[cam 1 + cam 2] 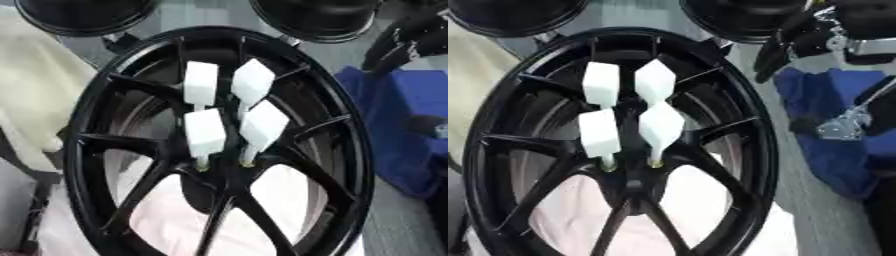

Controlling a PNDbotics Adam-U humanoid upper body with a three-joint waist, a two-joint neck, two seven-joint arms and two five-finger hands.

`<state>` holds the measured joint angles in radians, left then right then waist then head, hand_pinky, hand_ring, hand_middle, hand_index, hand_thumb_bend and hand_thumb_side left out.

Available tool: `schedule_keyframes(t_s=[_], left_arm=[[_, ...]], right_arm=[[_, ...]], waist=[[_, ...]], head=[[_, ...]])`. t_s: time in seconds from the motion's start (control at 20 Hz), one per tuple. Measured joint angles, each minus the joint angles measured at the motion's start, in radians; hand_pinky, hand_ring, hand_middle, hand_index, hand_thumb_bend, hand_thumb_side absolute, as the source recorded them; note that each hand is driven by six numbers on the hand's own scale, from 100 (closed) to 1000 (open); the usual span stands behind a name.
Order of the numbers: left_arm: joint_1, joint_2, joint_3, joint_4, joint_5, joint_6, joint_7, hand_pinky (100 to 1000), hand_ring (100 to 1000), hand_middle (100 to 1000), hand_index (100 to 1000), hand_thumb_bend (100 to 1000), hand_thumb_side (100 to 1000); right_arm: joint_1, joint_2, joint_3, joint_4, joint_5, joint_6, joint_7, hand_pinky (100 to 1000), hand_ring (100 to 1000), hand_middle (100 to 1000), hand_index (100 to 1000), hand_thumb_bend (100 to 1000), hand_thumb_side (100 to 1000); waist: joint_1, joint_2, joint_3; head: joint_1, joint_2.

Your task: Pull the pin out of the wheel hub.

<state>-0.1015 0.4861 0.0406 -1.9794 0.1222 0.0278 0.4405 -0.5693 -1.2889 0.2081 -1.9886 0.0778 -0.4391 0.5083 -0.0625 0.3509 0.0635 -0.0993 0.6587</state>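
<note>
Since all four white-headed pins (206, 131) sit plugged in the middle of the black wheel hub (87, 150), the right hand (785, 45), hovering upper right with its finger state unreadable, should close on one head and draw it straight out.

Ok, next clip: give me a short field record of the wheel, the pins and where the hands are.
wheel hub: black spoked wheel hub, filling most of both views
pins: four white-headed pins, all seated around the hub centre, none pulled yet
right hand: right hand, black, at the upper right beyond the rim, clear of the pins; finger state unclear
left hand: not in view
beside wheel: blue cloth to the right
</note>
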Motion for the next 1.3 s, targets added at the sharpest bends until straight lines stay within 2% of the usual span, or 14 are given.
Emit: schedule_keyframes(t_s=[0.2,0.45,0.65,1.05,1.3], left_arm=[[0.007,0.0,0.0,0.0,0.002,0.001,0.0,857,690,650,749,235,816],[0.012,0.0,0.001,0.0,0.006,0.004,0.001,856,690,650,749,221,829],[0.013,0.0,0.001,0.0,0.008,0.006,0.002,856,690,650,749,236,819],[0.003,-0.001,0.001,0.0,0.009,0.007,0.002,855,690,649,749,235,824],[-0.006,-0.001,0.002,0.0,0.009,0.005,0.004,856,689,649,749,235,826]], right_arm=[[-0.072,0.036,0.043,0.0,-0.008,0.045,0.034,848,811,758,798,318,396],[-0.158,0.102,0.099,0.0,-0.025,0.152,0.06,845,803,749,794,313,371],[-0.213,0.152,0.122,0.0,-0.039,0.222,0.071,845,801,746,793,300,360],[-0.256,0.217,0.131,0.0,-0.03,0.296,0.058,844,796,740,791,290,335],[-0.267,0.246,0.131,0.014,-0.005,0.317,0.038,844,795,737,793,292,303]], waist=[[0.006,-0.01,0.014],[0.005,-0.012,0.029],[-0.002,-0.012,0.042],[-0.029,0.01,0.089],[-0.04,0.03,0.119]], head=[[-0.001,0.01],[-0.006,0.016],[-0.015,0.016],[-0.058,-0.004],[-0.091,-0.025]])
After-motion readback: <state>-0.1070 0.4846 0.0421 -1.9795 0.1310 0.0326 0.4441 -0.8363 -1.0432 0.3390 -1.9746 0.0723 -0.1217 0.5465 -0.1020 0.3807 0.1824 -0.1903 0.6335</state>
